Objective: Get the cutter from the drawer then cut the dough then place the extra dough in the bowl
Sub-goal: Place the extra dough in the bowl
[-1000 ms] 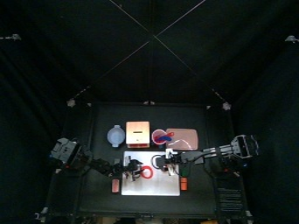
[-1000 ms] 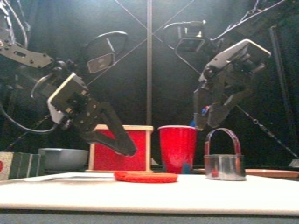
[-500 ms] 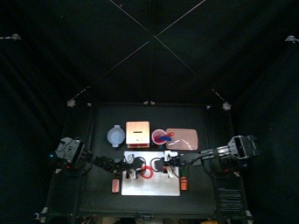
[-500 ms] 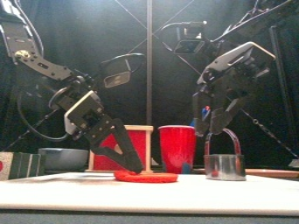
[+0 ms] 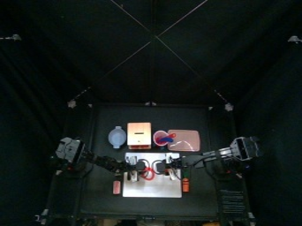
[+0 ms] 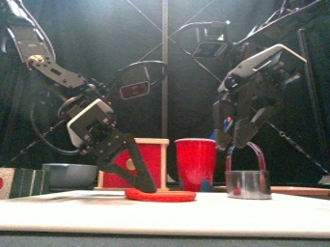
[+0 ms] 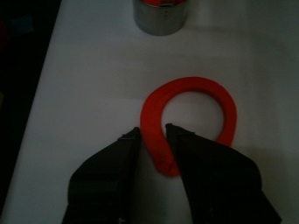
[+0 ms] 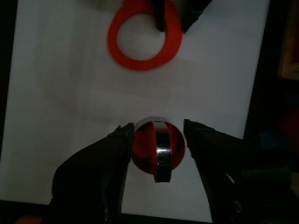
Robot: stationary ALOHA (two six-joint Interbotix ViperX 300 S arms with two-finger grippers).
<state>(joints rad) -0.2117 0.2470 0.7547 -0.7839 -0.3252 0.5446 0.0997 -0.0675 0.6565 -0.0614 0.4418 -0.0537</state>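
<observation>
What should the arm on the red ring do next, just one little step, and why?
Probably lift the left pincer slightly to peel the dough ring off the white board. It is down at the ring's edge, the cutter stands clear of it, and the ring belongs in the blue-grey bowl.

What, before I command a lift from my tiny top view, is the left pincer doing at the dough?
Observer: In the left wrist view the left pincer straddles the dough ring, one jaw inside the hole and one outside, pinching the band.
Operator: Is the ring off the board yet?
Observer: No. The front view shows it lying flat on the white cutting board.
Operator: And the cutter?
Observer: The round metal cutter stands upright, apart from the ring, with the right pincer above it, jaws open on either side.
</observation>
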